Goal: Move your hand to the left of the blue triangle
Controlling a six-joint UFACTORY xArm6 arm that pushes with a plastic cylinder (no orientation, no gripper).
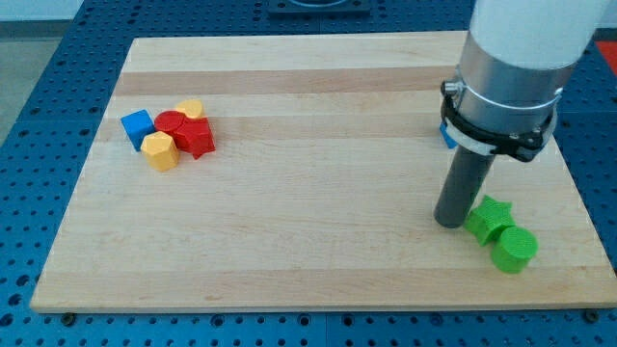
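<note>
My tip rests on the wooden board at the view's right. A blue block, its shape hidden, peeks out from behind the arm's wide grey body, just above and to the left of the rod. A green star lies right next to the tip on its right, and a green cylinder sits just below and to the right of the star.
At the view's left is a tight cluster: a blue cube, a red cylinder, a yellow block, a red star-like block and a yellow hexagonal block.
</note>
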